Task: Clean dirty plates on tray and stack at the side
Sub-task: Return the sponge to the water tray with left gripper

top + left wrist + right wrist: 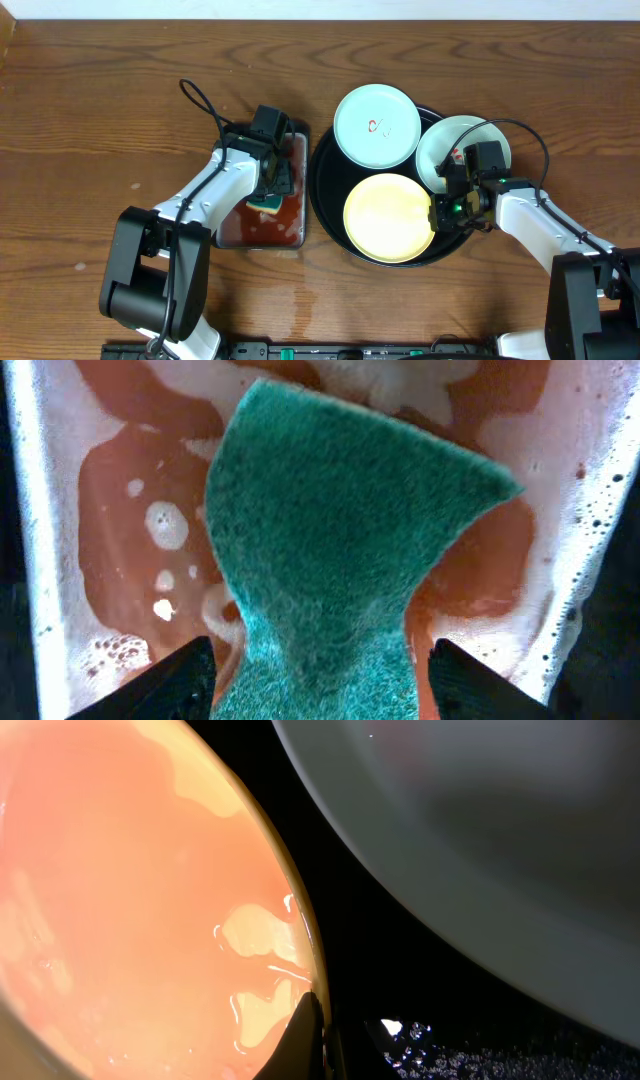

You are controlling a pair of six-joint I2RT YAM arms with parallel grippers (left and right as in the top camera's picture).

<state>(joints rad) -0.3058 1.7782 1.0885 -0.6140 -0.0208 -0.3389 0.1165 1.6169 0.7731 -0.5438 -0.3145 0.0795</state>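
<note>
Close the spread left gripper [330, 675] squarely on the sponge [340, 530] in the pan [302, 215]; the right gripper [440, 212] pinches the yellow plate [385, 218] at its right rim.

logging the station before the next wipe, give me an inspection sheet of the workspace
surface: brown wood table
job's things: black tray carrying red-smeared blue plate, second pale plate, yellow plate
job's things too: pan of reddish soapy liquid, green sponge in it
grippers: left gripper open around sponge; right gripper shut on yellow plate's rim
cables: left arm's cable, right arm's cable, loose black loops
surroundings: pale wall along far edge
</note>
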